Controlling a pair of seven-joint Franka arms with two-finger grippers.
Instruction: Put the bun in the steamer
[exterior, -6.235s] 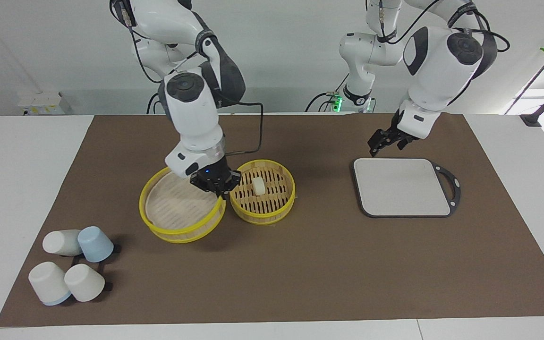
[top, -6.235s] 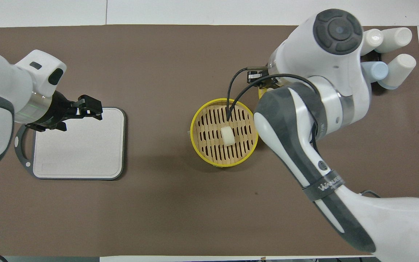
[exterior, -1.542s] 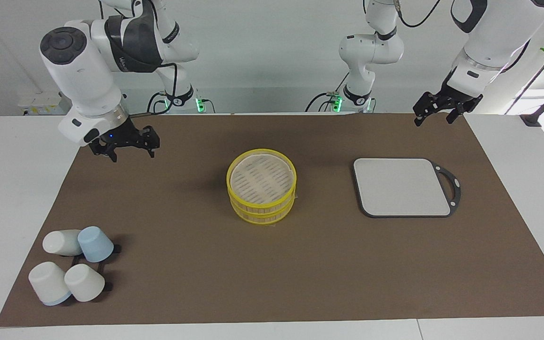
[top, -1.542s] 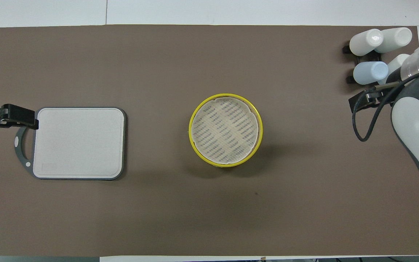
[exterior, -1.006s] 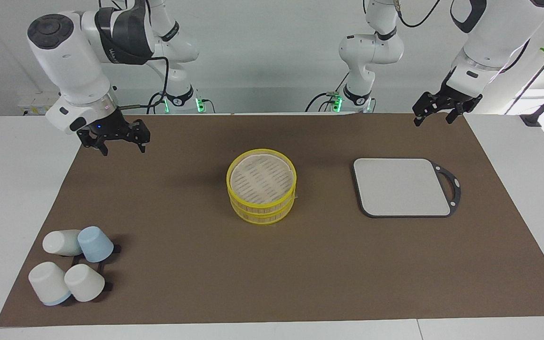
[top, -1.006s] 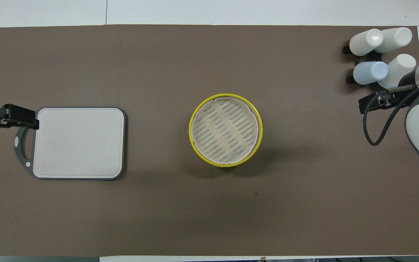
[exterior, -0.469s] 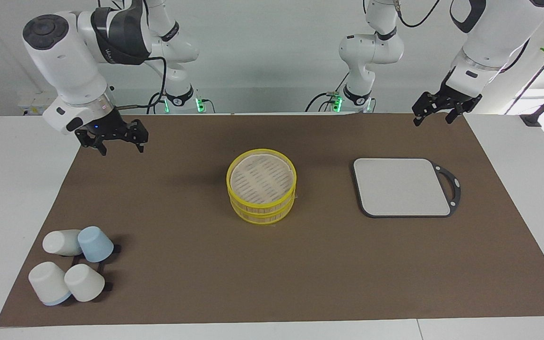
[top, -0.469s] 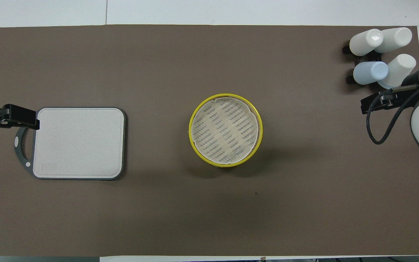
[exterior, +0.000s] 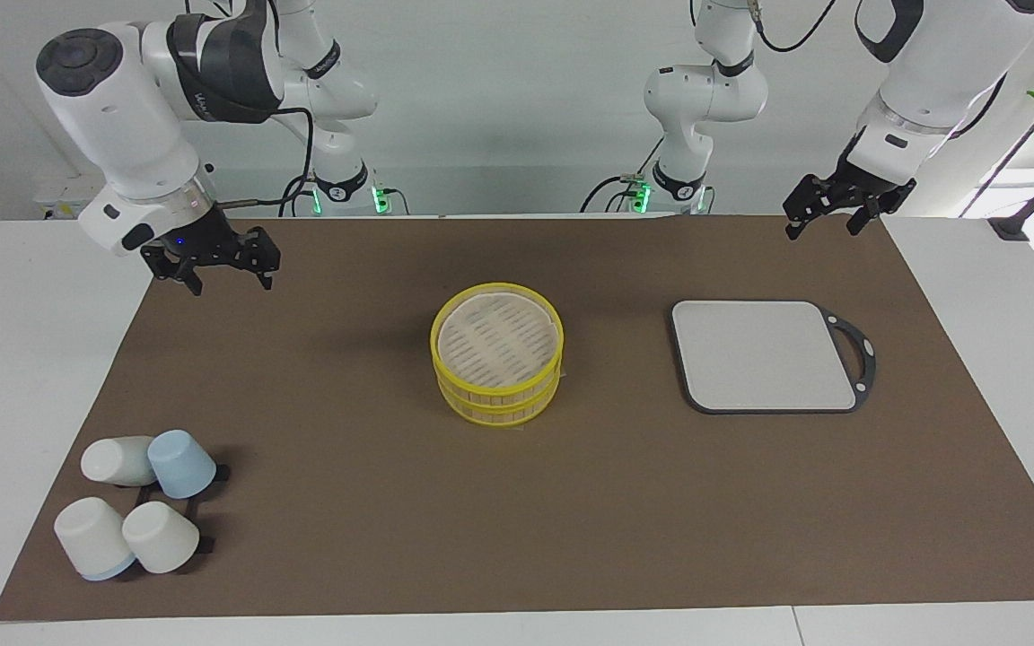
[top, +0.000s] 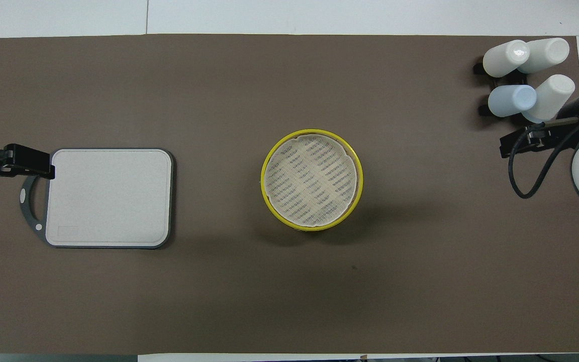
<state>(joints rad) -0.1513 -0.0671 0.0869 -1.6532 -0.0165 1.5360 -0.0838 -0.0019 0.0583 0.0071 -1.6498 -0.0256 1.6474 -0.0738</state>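
Note:
The steamer (exterior: 497, 363) stands in the middle of the brown mat, with its yellow-rimmed lid (exterior: 496, 338) on top; it also shows in the overhead view (top: 312, 180). The bun is hidden under the lid. My right gripper (exterior: 230, 280) is open and empty, raised over the mat's corner at the right arm's end, well apart from the steamer. My left gripper (exterior: 822, 229) is open and empty, raised over the mat's edge at the left arm's end, near the robots.
A flat grey board with a black handle (exterior: 764, 354) lies beside the steamer toward the left arm's end. Several white and pale-blue cups (exterior: 135, 511) lie on a black rack at the mat's corner farthest from the robots, at the right arm's end.
Since 6 s ago the lid has gone onto the steamer, covering the bun, and both grippers have pulled away to the table's ends. In the last second the right gripper drifted slightly outward.

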